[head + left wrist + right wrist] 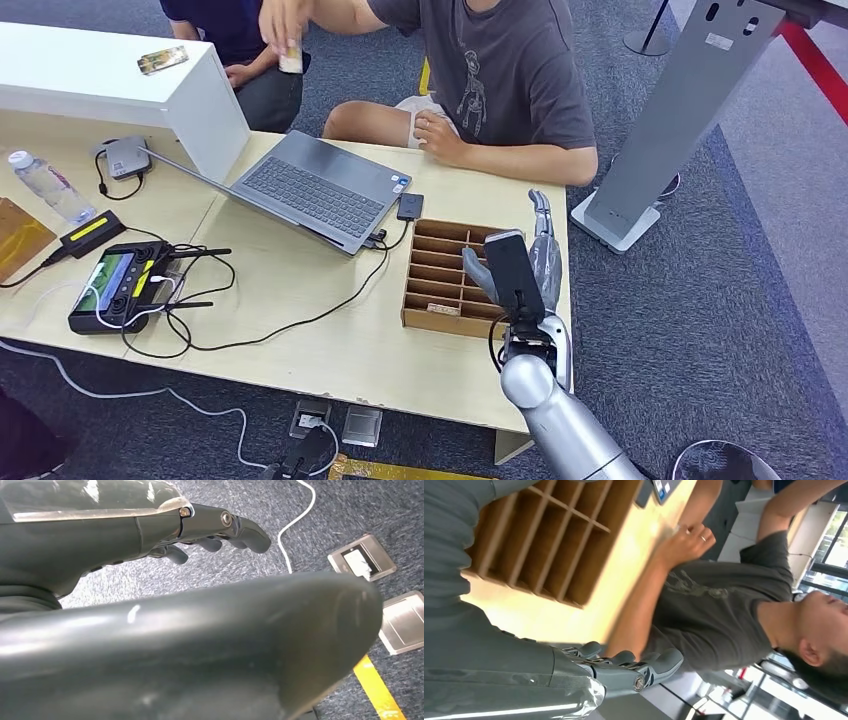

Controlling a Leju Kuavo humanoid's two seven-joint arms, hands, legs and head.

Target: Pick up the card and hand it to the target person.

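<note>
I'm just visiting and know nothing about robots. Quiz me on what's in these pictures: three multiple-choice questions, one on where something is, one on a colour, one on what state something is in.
1. Where does the wooden divider box stand?
A. on the table beside the robot's right hand
B. on the floor
C. on the white box

2. What colour is the seated person's T-shirt?
A. white
B. dark grey
C. yellow

3. How is the laptop?
A. folded shut
B. open
C. upside down on the floor

Answers:
1 A: the head view shows the box on the table, next to the right hand.
2 B: the shirt is dark grey with a pale print, in head and right wrist views alike.
3 B: its keyboard faces up and its lid stands open on its hinge.
</note>
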